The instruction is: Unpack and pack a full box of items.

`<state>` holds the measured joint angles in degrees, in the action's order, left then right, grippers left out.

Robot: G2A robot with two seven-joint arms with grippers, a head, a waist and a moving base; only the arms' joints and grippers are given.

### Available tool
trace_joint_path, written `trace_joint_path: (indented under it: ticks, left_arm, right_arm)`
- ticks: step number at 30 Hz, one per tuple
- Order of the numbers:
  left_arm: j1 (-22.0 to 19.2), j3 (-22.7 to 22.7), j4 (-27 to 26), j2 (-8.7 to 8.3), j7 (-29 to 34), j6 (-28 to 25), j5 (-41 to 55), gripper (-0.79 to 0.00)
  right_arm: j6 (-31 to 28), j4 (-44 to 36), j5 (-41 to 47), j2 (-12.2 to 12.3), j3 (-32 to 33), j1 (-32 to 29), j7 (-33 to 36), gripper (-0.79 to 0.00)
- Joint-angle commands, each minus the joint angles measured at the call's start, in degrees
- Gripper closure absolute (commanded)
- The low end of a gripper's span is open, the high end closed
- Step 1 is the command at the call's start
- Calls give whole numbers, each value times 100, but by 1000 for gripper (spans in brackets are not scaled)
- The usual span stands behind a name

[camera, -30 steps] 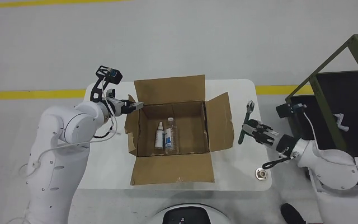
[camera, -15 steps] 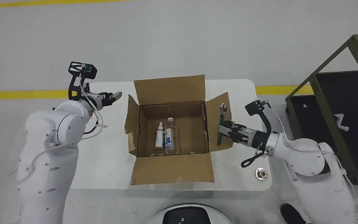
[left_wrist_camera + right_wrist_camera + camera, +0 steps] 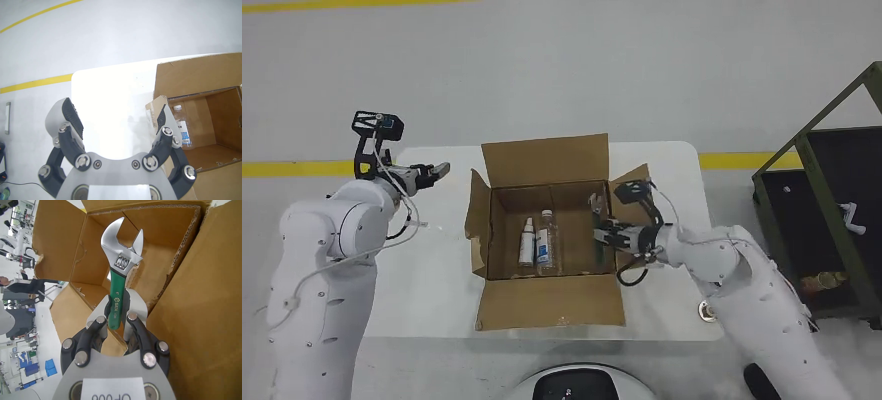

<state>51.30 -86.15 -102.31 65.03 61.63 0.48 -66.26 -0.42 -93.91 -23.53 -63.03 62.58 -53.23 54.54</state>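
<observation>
1. Container: the open brown cardboard box (image 3: 547,160) sits mid-table on the white table (image 3: 442,280), all four flaps folded outward.
2. Contents logged: a small white spray bottle (image 3: 527,243) and a clear plastic bottle with a white cap (image 3: 547,243) lie side by side on the box floor, left of centre. The rest of the floor is bare cardboard.
3. Item in hand: the green-handled adjustable wrench with a silver head (image 3: 121,256) is pinched by its handle in the right gripper (image 3: 118,302), fingers pressed against both sides of the grip. It hangs inside the box opening, close to the right wall, head pointing toward the interior. Whether it touches the floor cannot be told.
4. Left gripper (image 3: 115,106): fingers spread wide, holding nothing, over the table's far left corner, well apart from the box.
5. Outstanding item: a small round metal piece (image 3: 708,310) lies on the table near its right front edge, outside the box.
6. Assessment: this reads as the packing half, early to middle. Two items are stowed and a third is at the point of placement but not released.
7. Remaining, as judged: set down and release the wrench, load whatever else belongs (probably the round piece), and possibly close the flaps.
</observation>
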Motion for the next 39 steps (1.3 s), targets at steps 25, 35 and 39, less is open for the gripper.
trace_joint_path:
  ticks: [25,35,39]
  left_arm:
    - [142,-203,59,-37,-343,-31,29,-785]
    - [152,-259,69,-54,-368,25,-81,-785]
    - [152,-259,69,-54,-368,25,-81,-785]
  right_arm:
    - [184,435,-190,-260,-893,544,-547,0]
    - [1158,1546,-1247,-816,-2440,1583,-424,0]
    - [1654,1930,-1387,-1090,-2863,1904,-317,0]
